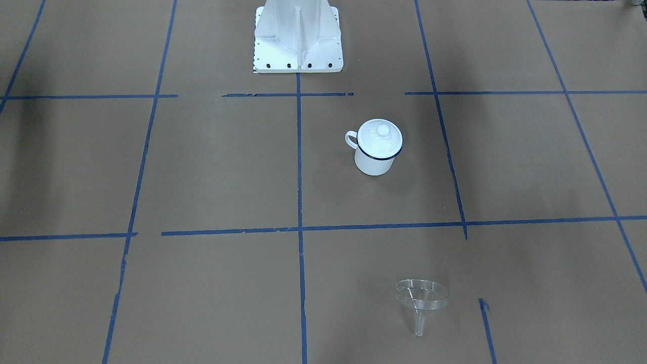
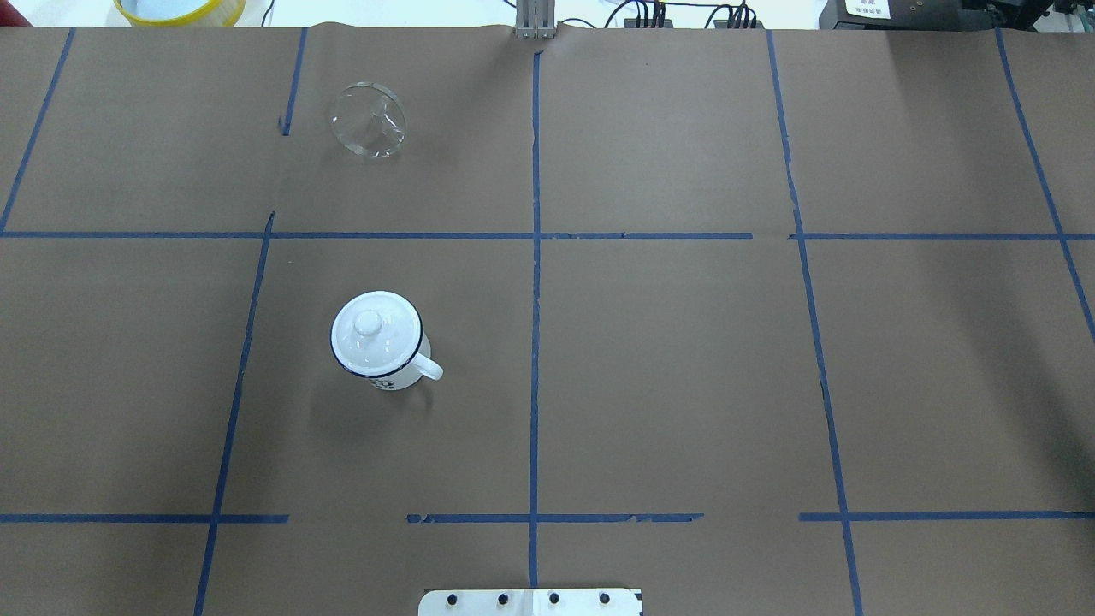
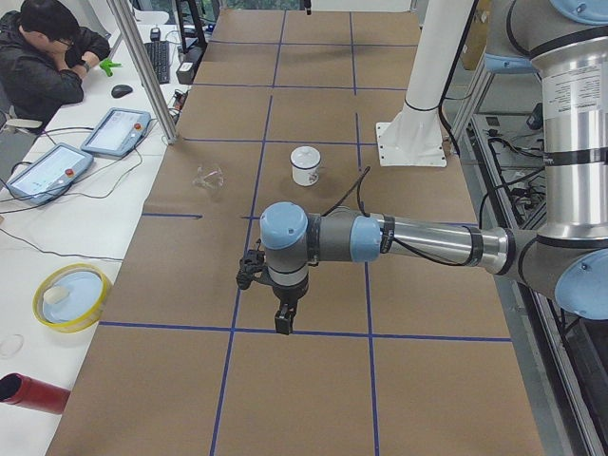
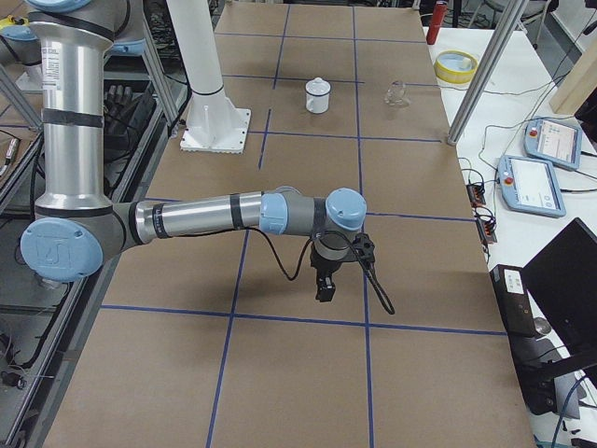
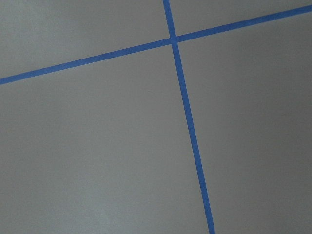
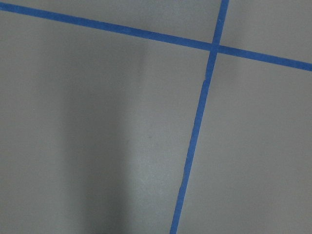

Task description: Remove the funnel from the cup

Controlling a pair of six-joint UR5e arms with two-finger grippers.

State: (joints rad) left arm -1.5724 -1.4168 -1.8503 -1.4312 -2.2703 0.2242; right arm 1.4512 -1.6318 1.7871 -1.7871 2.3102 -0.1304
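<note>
The funnel [image 1: 421, 298] is out of the cup [image 1: 373, 164]. It lies on its side on the tabletop [image 2: 684, 385], spout pointing away from the robot, well apart from both sets of jaws. The cup stands upright with a white knobbed lid [image 1: 380, 137] sitting on it and its handle turned to the robot's right.

The left arm [image 3: 408, 237] reaches out over the tabletop, and the left jaws hang pointing down well above a blue tape line [image 3: 304, 332], touching nothing. From the left jaws, the cup is far off along the table, roughly straight ahead. The funnel is about as far off but to the operators' side. These jaws show only in the side view, so I cannot tell how wide they stand. Nothing shows between them.

The right arm [image 4: 205, 217] is stretched out the same way at the other end. The right jaws point down over bare paper, and again I cannot tell their opening. From them, the cup is far along the table and the funnel is beyond, toward the operators' side. Cup and funnel lie nearer the left jaws than the right.

Both wrist views show only brown paper and crossing tape.
</note>
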